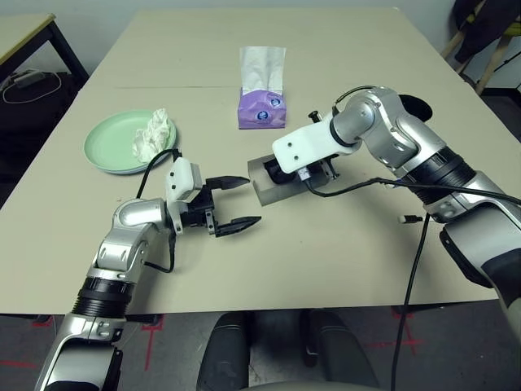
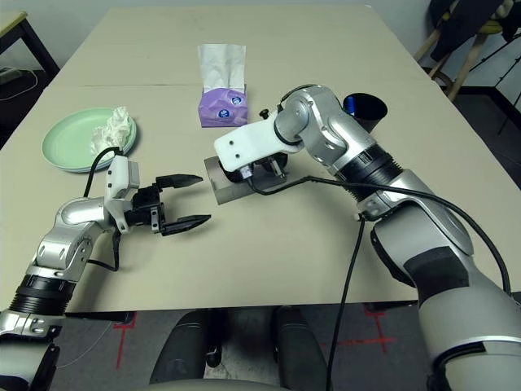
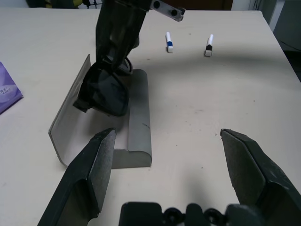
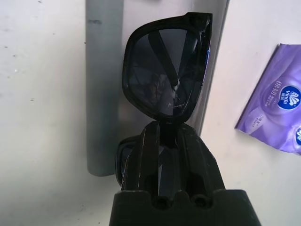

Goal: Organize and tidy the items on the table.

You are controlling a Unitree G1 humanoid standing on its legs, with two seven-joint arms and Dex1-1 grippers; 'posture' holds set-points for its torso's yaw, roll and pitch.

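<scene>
On the left of the beige worktop (image 1: 342, 269) lay a pale green plate (image 1: 110, 142) with a crumpled white tissue (image 1: 153, 134) resting on its right side. Nearer the robot and just right of the plate, the left gripper (image 1: 234, 204) hovered low over the worktop, pointing toward the middle, its jaws spread wide with nothing between them. Straight ahead of it, a little apart, the grey glasses case (image 3: 106, 127) lay open on the worktop, its flat lid raised at a slant beside the rounded tray. Behind the case, farther up the worktop, stood a purple tissue pack (image 1: 261, 107) with a white sheet sticking out of its top. Over the open case, the right gripper (image 4: 162, 129) reached down from the right, its jaws pressed together on the black sunglasses (image 4: 167, 70), pinching them at the bridge; the sunglasses, folded, hung tilted above the tray, with one lens against the lid. Right of the case, beyond the right forearm, a black cup (image 2: 364, 108) stood upright, partly hidden by the arm. In the left wrist view, two white pens, one with a blue band and one with a black one, lay side by side on the worktop past the case, a little apart from each other
</scene>
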